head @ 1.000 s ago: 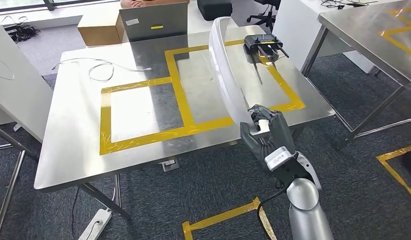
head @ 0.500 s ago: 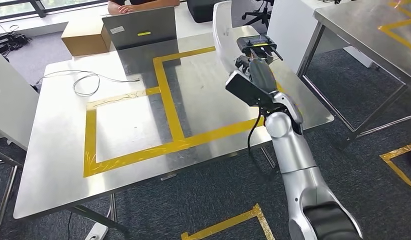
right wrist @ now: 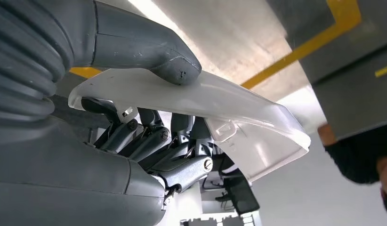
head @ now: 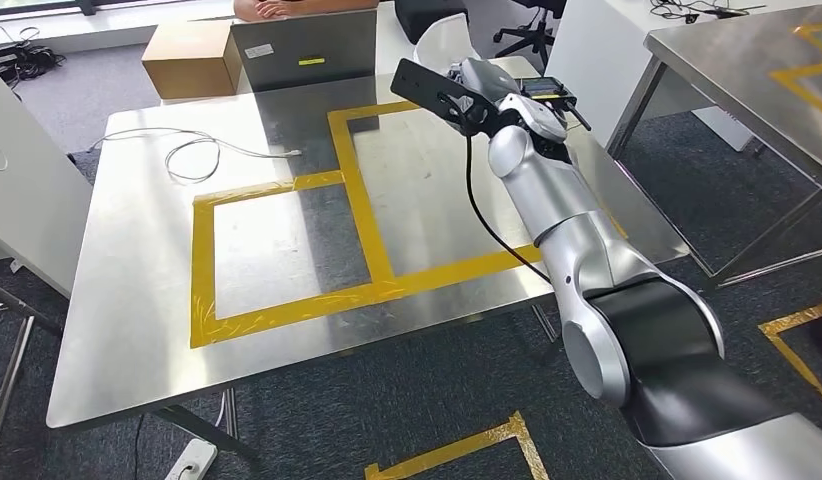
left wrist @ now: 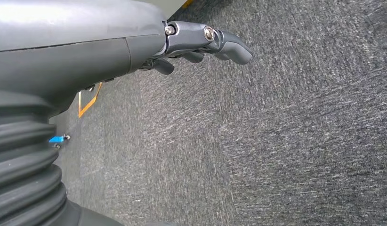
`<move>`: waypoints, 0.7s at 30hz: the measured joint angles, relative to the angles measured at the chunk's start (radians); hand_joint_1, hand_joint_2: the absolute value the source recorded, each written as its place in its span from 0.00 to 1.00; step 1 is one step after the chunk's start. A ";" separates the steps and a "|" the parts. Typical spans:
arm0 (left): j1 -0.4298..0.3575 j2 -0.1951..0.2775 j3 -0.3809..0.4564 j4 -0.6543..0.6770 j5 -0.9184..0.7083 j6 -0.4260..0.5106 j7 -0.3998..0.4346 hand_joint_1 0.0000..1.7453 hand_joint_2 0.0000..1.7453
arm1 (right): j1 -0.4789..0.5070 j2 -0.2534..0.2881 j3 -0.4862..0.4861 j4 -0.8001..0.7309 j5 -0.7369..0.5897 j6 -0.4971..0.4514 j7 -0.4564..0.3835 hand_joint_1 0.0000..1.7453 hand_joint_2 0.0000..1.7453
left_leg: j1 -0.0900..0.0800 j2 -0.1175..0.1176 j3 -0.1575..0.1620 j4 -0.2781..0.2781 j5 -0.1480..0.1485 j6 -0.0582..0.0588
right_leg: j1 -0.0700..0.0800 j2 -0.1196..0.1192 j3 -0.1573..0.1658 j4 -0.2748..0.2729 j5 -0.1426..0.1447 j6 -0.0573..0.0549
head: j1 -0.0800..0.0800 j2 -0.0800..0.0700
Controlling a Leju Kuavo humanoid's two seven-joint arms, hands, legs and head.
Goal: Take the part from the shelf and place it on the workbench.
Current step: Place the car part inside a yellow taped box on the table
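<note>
My right hand (head: 477, 85) is stretched far out over the back of the steel workbench (head: 137, 300), inside the right yellow-taped square. It grips the long curved white plastic part (right wrist: 215, 101), thumb (right wrist: 175, 70) on one face and the other fingers (right wrist: 149, 139) curled under it. In the head view only the part's far end (head: 442, 42) shows beyond the hand; whether it touches the bench I cannot tell. My left hand (left wrist: 201, 42) hangs over grey carpet, fingers loosely bent, holding nothing.
A black controller (head: 547, 90) lies on the bench just right of my right hand. A grey box (head: 307, 45), a cardboard box (head: 192, 55) and a white cable (head: 202, 155) sit at the back. A person's arms (head: 287, 6) rest beyond the bench. Another steel table (head: 757, 70) stands to the right.
My right arm has reached forward and slightly down over the bench, carrying the white part from the near right edge toward the back. The head camera shifted slightly.
</note>
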 joint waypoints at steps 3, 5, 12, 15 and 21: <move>-0.002 -0.001 -0.001 0.000 -0.006 -0.001 0.002 0.00 1.00 | 0.010 0.014 0.026 0.031 0.030 0.032 0.009 0.25 0.25 | 0.000 0.000 0.001 0.000 0.000 0.002 | 0.000 0.000 0.001 -0.002 0.001 0.009 | 0.000 0.000; -0.003 -0.001 -0.002 0.000 -0.009 -0.002 0.006 0.00 1.00 | 0.023 0.025 0.046 0.045 0.051 0.050 0.008 0.00 0.00 | 0.000 0.000 0.001 0.000 0.001 0.002 | 0.000 0.000 0.002 -0.002 0.001 0.012 | 0.000 0.000; -0.003 -0.002 -0.010 0.002 -0.005 -0.010 0.017 0.00 0.00 | 0.082 0.050 0.117 0.069 0.098 0.081 -0.007 0.00 0.00 | 0.002 0.002 0.004 -0.001 0.001 0.002 | 0.002 0.001 0.003 -0.002 0.002 0.013 | 0.000 0.000; -0.003 -0.002 -0.010 0.004 -0.005 -0.009 0.016 0.00 0.00 | 0.093 0.054 0.130 0.075 0.100 0.078 -0.012 0.00 0.00 | 0.003 0.002 0.004 -0.001 0.001 0.002 | 0.003 0.001 0.003 -0.002 0.002 0.013 | 0.000 0.000; -0.002 -0.002 -0.010 0.004 -0.003 0.008 0.029 0.00 0.00 | 0.096 0.053 0.133 0.085 0.096 0.061 -0.010 0.00 0.00 | 0.001 0.003 0.004 0.000 -0.001 0.004 | 0.001 0.002 0.003 -0.004 0.002 0.015 | 0.000 0.000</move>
